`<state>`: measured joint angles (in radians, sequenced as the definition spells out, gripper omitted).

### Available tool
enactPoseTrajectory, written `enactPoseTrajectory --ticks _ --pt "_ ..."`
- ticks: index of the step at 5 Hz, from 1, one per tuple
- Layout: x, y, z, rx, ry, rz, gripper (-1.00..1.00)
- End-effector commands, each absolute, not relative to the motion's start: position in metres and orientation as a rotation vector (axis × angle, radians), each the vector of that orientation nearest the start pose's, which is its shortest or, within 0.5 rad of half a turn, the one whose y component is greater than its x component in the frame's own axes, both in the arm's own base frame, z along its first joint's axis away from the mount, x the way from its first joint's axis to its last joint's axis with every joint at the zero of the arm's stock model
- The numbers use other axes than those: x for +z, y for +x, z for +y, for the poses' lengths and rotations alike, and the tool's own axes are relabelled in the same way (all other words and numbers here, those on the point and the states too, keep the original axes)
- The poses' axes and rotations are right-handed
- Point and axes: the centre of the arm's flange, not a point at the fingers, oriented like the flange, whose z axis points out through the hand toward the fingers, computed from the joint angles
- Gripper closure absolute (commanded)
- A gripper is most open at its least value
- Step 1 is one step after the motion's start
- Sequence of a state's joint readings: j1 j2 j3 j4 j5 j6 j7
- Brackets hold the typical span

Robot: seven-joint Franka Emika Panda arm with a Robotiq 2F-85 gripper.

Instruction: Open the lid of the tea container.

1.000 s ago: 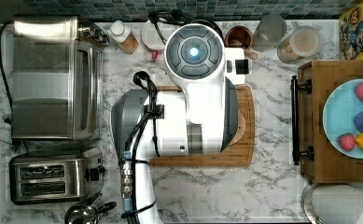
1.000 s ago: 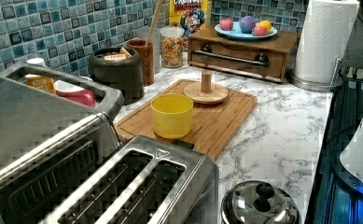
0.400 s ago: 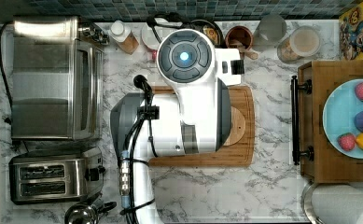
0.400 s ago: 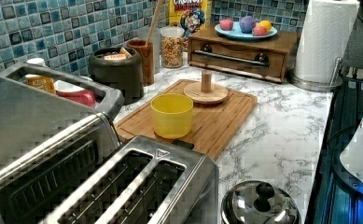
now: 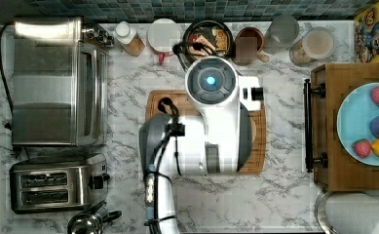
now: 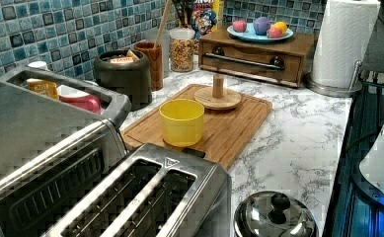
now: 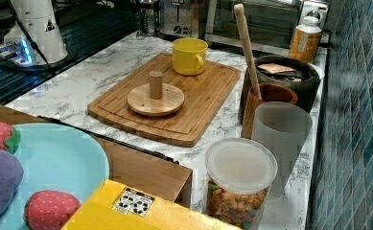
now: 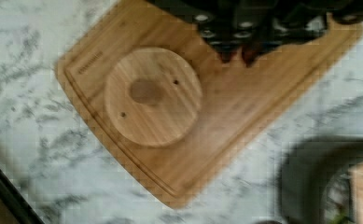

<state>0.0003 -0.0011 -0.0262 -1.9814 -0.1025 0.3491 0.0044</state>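
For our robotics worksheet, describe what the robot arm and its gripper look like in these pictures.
The arm is glossy white with grey joint sections and a round cap with a glowing blue light. Black cables, clipped in a bundle, run along it on the top view's left. The gripper is black, with small silver screws and narrow dark fingertips close together.

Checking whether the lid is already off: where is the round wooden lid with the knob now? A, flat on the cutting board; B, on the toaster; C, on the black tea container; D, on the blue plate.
A: the wooden lid lies flat on the cutting board, and the tea container stands open.
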Motion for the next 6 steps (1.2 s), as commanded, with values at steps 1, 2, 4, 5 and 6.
enactPoseTrajectory --ticks 1,2,4,5,6 --pt "0.451 0.513 -0.097 0.076 -2.87 1.443 -1.0" --pt "0.423 0.508 -0.095 0.118 -2.891 1.426 -1.0" --pt "0.362 0.498 -0.093 0.17 -2.889 1.362 -1.0" --pt "0.34 0.498 -0.089 0.114 -2.899 1.345 -1.0" --pt "0.329 0.502 -0.092 0.086 -2.889 1.391 -1.0"
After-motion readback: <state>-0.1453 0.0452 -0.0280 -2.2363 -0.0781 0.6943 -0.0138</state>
